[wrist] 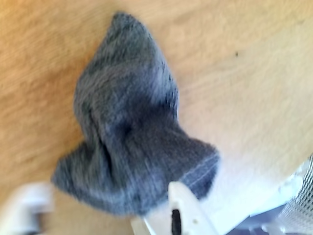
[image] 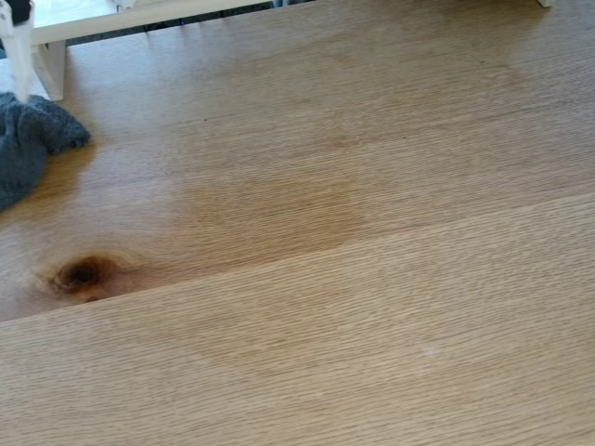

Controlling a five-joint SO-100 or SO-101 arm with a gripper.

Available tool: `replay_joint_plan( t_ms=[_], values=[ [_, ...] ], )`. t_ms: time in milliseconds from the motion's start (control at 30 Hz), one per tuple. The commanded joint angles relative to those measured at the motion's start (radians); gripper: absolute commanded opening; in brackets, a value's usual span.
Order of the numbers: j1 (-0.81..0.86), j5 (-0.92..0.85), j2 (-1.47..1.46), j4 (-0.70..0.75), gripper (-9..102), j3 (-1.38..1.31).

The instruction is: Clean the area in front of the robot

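The area is a broad light-oak tabletop point(image: 372, 307) with a darker brownish patch and one dark knot point(image: 82, 274); I see no marks on it. A fuzzy dark-grey cloth point(image: 28, 144) lies bunched at the far left edge of the fixed view, where a white finger of the robot's gripper point(image: 19, 65) comes down onto its top. In the wrist view the cloth point(wrist: 132, 127) sits in the middle, creased and blurred. My gripper point(wrist: 107, 196) stands open, its white jaws set wide on either side of the cloth's near edge.
A white wooden frame point(image: 112, 23) runs along the table's far edge, with a white post point(image: 51, 70) right behind the cloth. A pale mesh-like object point(wrist: 298, 205) shows at the lower right of the wrist view.
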Motion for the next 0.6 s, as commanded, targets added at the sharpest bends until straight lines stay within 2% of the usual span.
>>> replay_joint_plan(
  t_ms=[0,133,300,500,567],
  values=[
    [-0.034,0.021,0.018,-0.170,40,0.017],
    [-0.156,0.091,0.130,-0.048,33,-0.020],
    [-0.477,0.230,0.293,0.192,21,-0.103],
    [-0.792,0.356,0.397,0.173,0,-0.118],
    [-0.854,0.407,0.426,0.212,0,-0.118]
  ],
)
